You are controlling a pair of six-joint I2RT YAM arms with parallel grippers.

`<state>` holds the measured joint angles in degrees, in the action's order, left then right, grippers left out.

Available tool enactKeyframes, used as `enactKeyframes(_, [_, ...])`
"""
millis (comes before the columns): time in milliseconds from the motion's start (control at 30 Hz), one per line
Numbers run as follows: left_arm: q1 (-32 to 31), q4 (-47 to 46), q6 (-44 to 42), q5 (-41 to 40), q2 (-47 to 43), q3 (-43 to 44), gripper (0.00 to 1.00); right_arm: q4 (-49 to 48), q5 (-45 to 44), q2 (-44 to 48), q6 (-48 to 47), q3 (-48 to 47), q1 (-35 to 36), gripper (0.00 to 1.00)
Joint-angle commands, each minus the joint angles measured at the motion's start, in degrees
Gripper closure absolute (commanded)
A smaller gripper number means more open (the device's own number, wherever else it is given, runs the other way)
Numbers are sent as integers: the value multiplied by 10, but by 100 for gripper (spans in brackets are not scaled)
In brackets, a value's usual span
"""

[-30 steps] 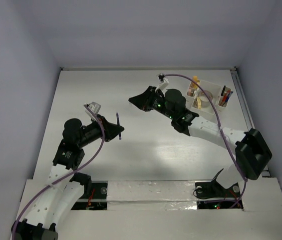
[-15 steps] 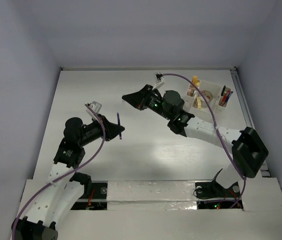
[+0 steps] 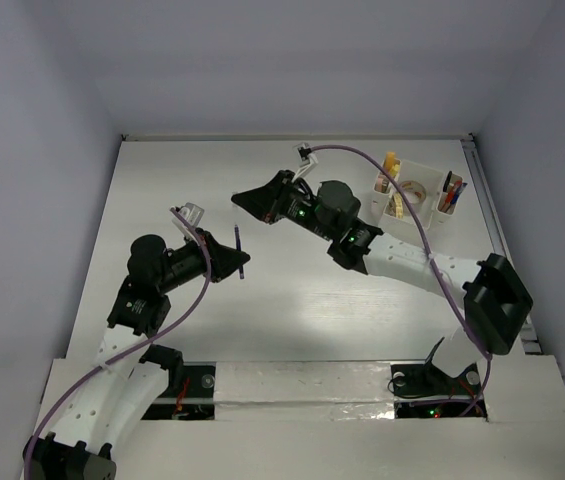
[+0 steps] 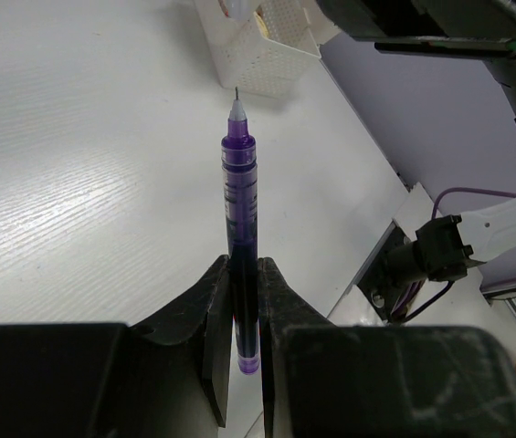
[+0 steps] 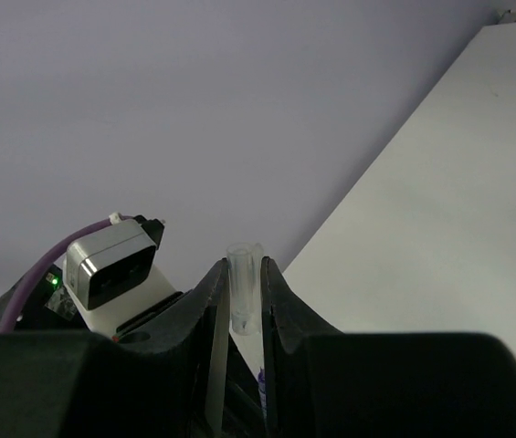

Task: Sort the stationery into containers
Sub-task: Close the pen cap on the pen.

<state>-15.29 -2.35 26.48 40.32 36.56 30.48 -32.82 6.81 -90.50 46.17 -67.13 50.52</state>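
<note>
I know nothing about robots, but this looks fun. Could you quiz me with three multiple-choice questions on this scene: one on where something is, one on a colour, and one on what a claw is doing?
1. Where is the white organizer?
A) on the far right part of the table
B) at the near left corner
C) between the two arm bases

2. What colour is the pen in the left gripper?
A) green
B) purple
C) yellow

3. What is the right gripper doing?
A) gaping open and empty
B) gripping scissors
C) shut on a clear cap

Answers: A, the top view shows it at the far right; B, its barrel is purple in the left wrist view; C, the right wrist view shows the fingers closed against the cap.
</note>
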Motion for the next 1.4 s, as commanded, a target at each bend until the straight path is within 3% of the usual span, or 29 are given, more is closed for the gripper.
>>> enactKeyframes(0, [3, -30, 2, 11, -4, -3, 100, 5, -4, -10, -21, -26, 8, 100])
enactKeyframes(1367, [3, -28, 2, 1, -9, -3, 100, 10, -12, 22, -60, -12, 13, 100])
